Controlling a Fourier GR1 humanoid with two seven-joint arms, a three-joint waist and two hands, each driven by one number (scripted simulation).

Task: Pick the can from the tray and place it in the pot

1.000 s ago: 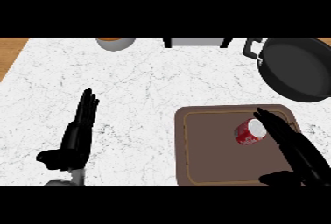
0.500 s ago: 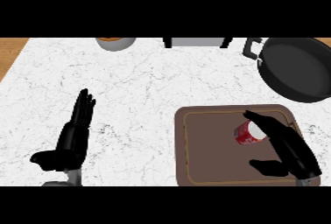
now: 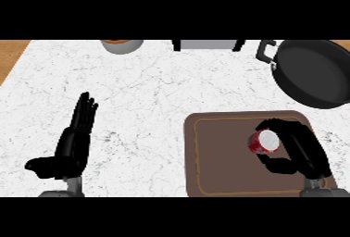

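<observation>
A red can (image 3: 264, 141) with a white top stands on the brown tray (image 3: 219, 157) at the lower right. My right hand (image 3: 301, 148) has its fingers and thumb curled round the can from the right side. The black pot (image 3: 313, 71) sits at the upper right, beyond the tray, with a handle on its left rim. At the lower left my left hand (image 3: 71, 143) rests open above the white marble counter, fingers pointing up.
A grey bowl (image 3: 123, 45) with orange contents stands at the counter's far edge. A grey appliance (image 3: 207, 44) sits beside it at the back centre. Wooden surface (image 3: 12, 55) shows past the counter's left edge.
My right hand moved forward over the tray and its fingers closed round the can. The left hand drifted a little to the left.
</observation>
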